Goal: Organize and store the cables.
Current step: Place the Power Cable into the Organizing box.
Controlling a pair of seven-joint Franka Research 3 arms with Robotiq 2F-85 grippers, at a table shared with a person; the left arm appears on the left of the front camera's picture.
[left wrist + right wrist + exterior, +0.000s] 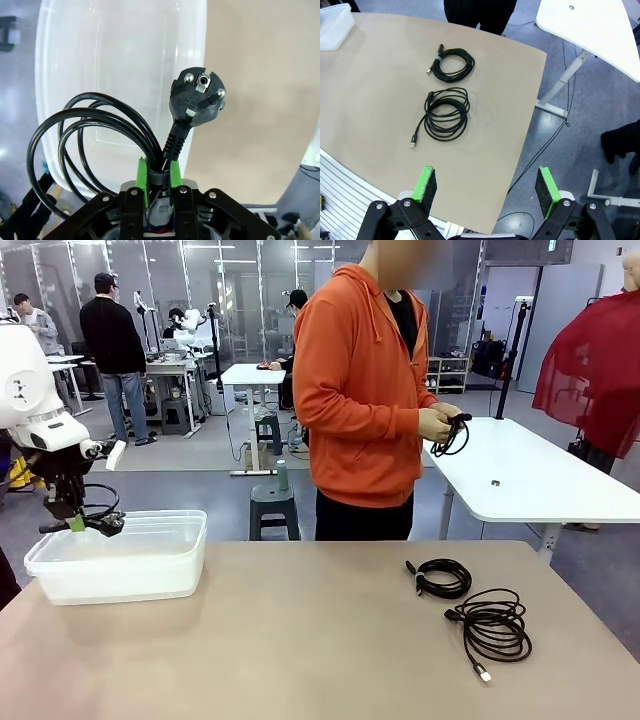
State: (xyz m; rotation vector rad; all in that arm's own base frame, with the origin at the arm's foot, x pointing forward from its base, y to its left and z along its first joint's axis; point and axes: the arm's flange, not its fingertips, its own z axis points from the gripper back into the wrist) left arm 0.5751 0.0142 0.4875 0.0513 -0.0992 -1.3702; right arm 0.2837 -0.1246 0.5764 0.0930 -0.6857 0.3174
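Note:
My left gripper (76, 523) hangs just above the clear plastic bin (150, 565) at the table's left, shut on a coiled black power cable (100, 510). In the left wrist view the green pads (143, 180) pinch that cable (100, 125) at its tie, its round plug (197, 97) sticking up over the bin (120, 45). Two coiled black cables lie on the table at the right, one tight coil (442, 577) (453, 63) and one looser coil (494, 626) (446, 114). My right gripper (486, 186) is open, high above the table's edge. The person's hands hold another coiled cable (452, 435).
The person in an orange hoodie (360, 390) stands at the far side of the tan table (300, 640). A white table (530, 475) stands behind at the right. In the right wrist view the table's edge (520, 150) drops off to grey floor.

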